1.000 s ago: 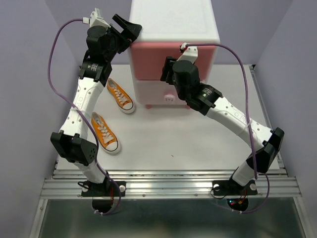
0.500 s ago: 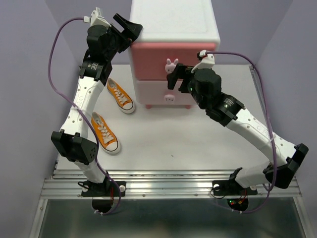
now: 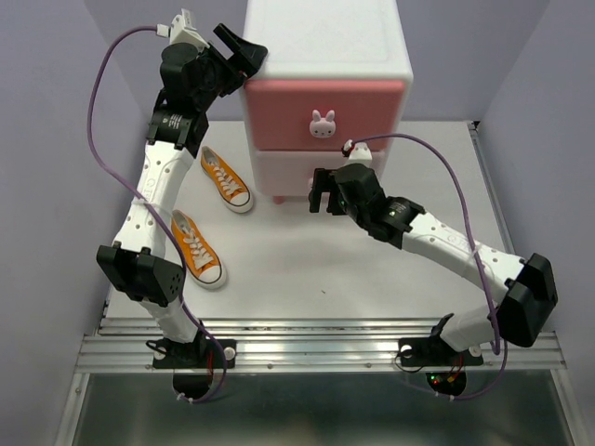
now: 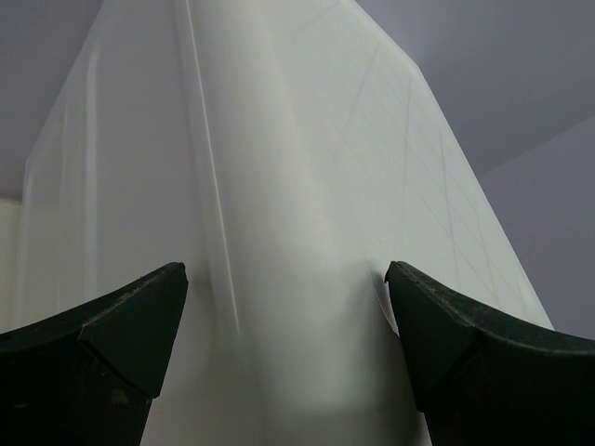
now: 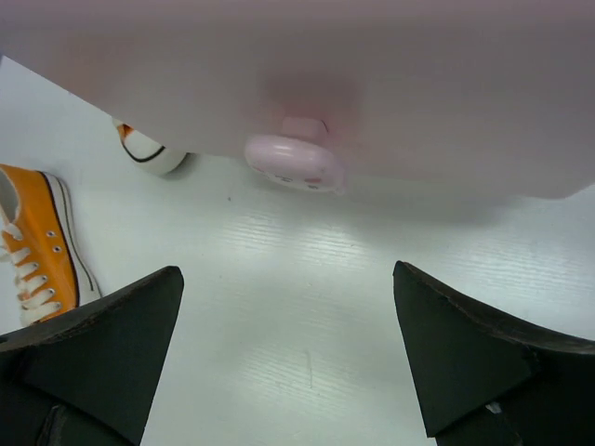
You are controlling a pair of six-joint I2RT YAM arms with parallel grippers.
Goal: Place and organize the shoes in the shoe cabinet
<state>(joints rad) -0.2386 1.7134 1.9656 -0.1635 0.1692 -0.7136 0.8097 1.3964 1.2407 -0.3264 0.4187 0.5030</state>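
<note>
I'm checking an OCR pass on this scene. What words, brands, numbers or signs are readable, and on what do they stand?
No text can be read in any view.
Shoe cabinet: plain, with only two animal-face knobs and no lettering.
Far orange sneaker and near orange sneaker: no legible brand.
Arms: any marking is too small to read.

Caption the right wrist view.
Right gripper, jaws open, faces round pale-pink drawer knob; orange canvas sneaker at left.
</note>
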